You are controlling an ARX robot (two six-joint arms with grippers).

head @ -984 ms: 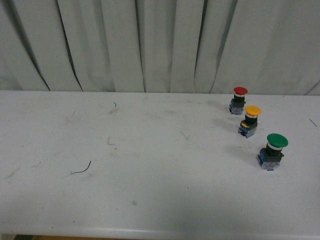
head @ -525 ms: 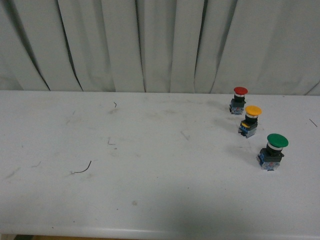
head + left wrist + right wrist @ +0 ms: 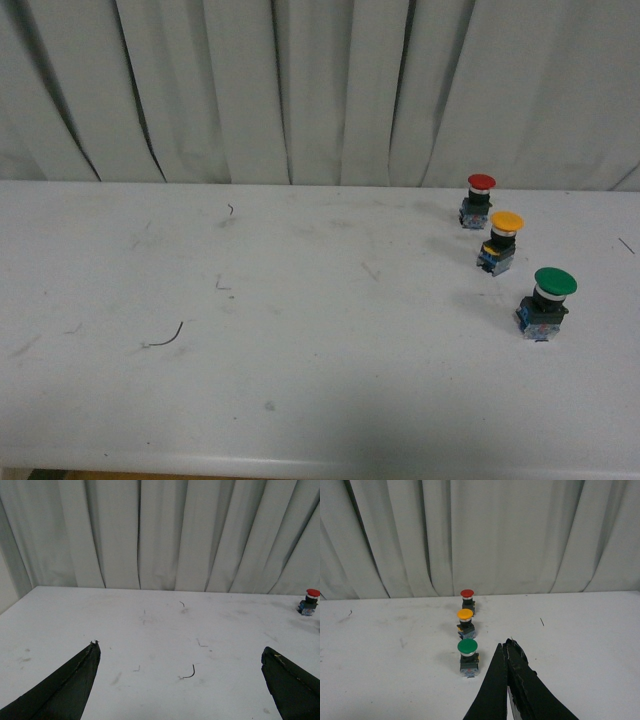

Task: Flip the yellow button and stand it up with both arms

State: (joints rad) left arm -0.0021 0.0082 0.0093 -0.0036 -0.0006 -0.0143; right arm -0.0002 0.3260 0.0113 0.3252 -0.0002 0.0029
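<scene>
- Upright already, the yellow button (image 3: 503, 240) stands cap-up on the white table (image 3: 300, 350), on the robot's right and toward the curtain (image 3: 300, 90); it is the middle one of a row, between the red button (image 3: 478, 199) behind it and the green button (image 3: 544, 302) in front.
- Neither arm shows in the front view, and nothing touches the row.
- Seen from its wrist camera, the left gripper (image 3: 180, 680) has its fingers spread wide apart over bare table, well away from the buttons; only the red one shows at the edge of that view.
- From the other wrist camera, the right gripper (image 3: 506, 652) has its fingers pressed together, its tip near the green button and short of the yellow one.
- Risk, as I judge it: the neighbours stand close, so a reach for the middle cap could clip the green or red button and topple it.
- Risk: the button is top-heavy on a small block; a loose pinch during the flip could let it roll or fall sideways.
- No brand, label or writing is readable on any button.
</scene>
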